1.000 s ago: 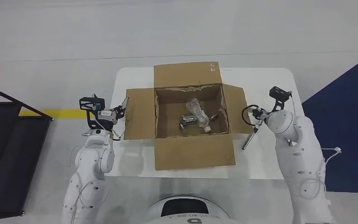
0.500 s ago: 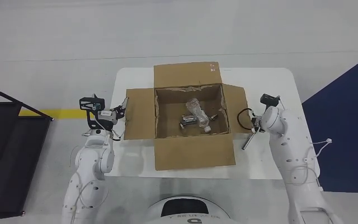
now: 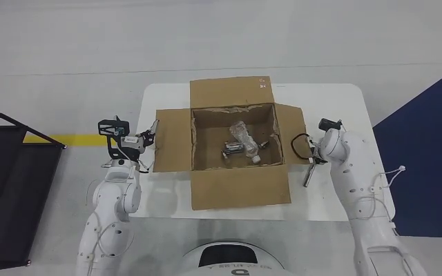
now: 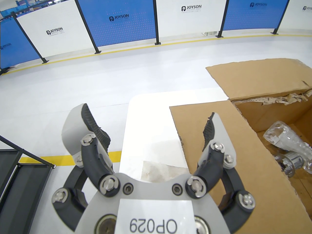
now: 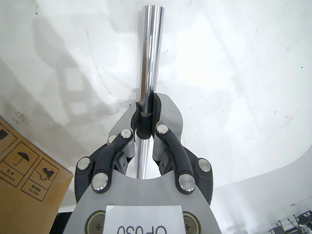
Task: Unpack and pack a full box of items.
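Our right arm [image 3: 345, 155] has pulled in a little closer to the box [image 3: 238, 188] in the last second. Its wrist sat farther out before. Now it is nearer the right flap [image 3: 286, 127].

The rod [image 5: 149, 49] has hardly moved at all. It is shiny, straight and round. The right jaws are shut tight on it near its middle, with one pad on each side. The rod is just beside the right flap and outside the box. We cannot tell if its far end touches the table [image 3: 331, 203].

Our left arm [image 3: 114, 190] has not moved. The left jaws are wide open with nothing between them. They sit by the left flap [image 3: 173, 140], near the table's edge.

Inside the box we see a clear bag [image 3: 239, 131] and some metal parts [image 3: 238, 150] next to it, down on the box floor.

We think the rod is out of the box and the arm is starting to pick it up. The box is not empty, so the unpacking is not done. We should let go only when the rod lies flat again. It is round, so it may roll toward the table's edge.
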### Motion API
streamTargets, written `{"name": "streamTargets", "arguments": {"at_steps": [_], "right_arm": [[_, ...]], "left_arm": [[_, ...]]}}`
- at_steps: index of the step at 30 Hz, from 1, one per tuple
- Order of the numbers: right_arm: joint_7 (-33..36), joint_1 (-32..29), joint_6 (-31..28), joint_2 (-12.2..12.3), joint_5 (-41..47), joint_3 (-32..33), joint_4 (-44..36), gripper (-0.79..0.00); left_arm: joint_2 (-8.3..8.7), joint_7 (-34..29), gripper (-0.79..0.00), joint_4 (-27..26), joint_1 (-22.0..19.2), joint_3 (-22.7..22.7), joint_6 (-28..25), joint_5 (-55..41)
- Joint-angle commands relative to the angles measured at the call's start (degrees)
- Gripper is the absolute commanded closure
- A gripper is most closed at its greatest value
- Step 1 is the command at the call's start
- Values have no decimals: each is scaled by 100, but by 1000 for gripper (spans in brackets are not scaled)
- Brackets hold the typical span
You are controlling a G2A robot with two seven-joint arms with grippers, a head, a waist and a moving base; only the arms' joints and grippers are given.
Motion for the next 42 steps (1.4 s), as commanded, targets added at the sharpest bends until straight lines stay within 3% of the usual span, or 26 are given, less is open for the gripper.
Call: {"name": "streamTargets", "arguments": {"at_steps": [1, 7, 21, 28, 31, 36, 40, 42], "right_arm": [[-47, 0, 91, 3, 49, 89, 47, 0], [-675, -253, 490, 8, 682, 706, -256, 0], [-2227, -1236, 461, -34, 2176, 1661, -1301, 0], [-3725, -1820, 398, -150, 3658, 2462, -2139, 0], [-4727, -2311, -70, -274, 4831, 2903, -2684, 0], [-5570, -2956, -937, -395, 5633, 2990, -3551, 0], [-5677, -3194, -1737, -429, 6051, 2973, -4139, 0], [-5289, -3224, -2226, -408, 6117, 2876, -4394, 0]], "left_arm": [[0, 0, -785, 0, 0, 0, 0, 0], [0, 0, -785, 0, 0, 0, 0, 0], [0, 0, -785, 0, 0, 0, 0, 0], [0, 0, -785, 0, 0, 0, 0, 0], [0, 0, -785, 0, 0, 0, 0, 0], [0, 0, -785, 0, 0, 0, 0, 0], [0, 0, -785, 0, 0, 0, 0, 0], [0, 0, -785, 0, 0, 0, 0, 0]]}}
